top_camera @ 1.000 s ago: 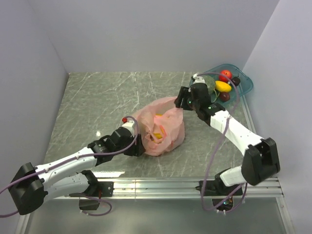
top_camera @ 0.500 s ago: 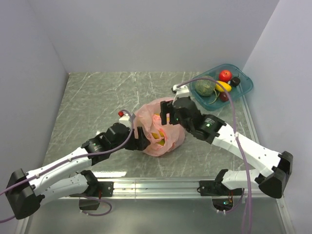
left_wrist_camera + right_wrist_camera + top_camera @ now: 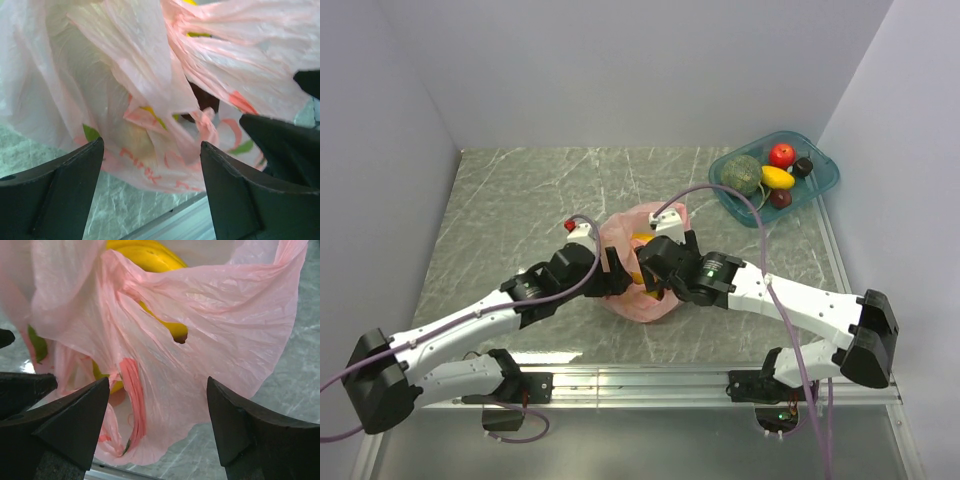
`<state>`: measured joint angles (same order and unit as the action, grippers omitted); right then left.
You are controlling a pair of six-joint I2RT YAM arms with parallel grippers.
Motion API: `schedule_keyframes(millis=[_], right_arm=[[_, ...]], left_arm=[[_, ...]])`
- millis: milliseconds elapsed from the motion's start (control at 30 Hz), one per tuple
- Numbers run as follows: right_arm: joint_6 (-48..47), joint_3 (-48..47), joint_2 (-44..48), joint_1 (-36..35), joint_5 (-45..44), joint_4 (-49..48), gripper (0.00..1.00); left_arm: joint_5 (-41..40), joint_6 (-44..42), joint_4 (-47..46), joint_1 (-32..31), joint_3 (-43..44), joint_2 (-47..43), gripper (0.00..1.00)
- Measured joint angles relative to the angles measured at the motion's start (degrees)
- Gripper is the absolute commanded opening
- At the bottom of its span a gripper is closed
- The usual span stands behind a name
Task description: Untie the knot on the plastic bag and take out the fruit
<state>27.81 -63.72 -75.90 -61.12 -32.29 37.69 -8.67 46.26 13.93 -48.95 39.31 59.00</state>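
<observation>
Bag [image 3: 648, 306]: mid-tabletop [image 3: 520, 200], yellow fruit [image 3: 150, 255] inside. Knot: not discernible. Left end effector [image 3: 150, 146]: jaws apart, astride crumpled pink film. Right end effector [image 3: 157, 382]: jaws apart, likewise. Risk: closing on the thin wall may tear it, spilling fruit.

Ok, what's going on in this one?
Both arms are working on the pink plastic bag in the middle of the table. The left fingers and the right fingers are open, and each pair straddles crinkled plastic without pinching it. Yellow fruit shows inside the bag and is not yet out. I can't tell whether the knot is undone. A teal tray sits in the far right corner.
</observation>
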Motion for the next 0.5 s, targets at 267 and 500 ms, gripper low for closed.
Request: schedule_keyframes(millis=[267, 500], right_arm=[[3.50, 0.26, -3.63, -0.63, -4.98, 2.91, 0.63], [6.60, 5.51, -2.89, -0.42, -7.52, 3.02, 0.00]], left_arm=[[-3.02, 1.51, -2.78, -0.39, 2.16, 7.63, 0.66], [-9.53, 4.13, -6.58, -0.52, -0.11, 11.06, 0.13]])
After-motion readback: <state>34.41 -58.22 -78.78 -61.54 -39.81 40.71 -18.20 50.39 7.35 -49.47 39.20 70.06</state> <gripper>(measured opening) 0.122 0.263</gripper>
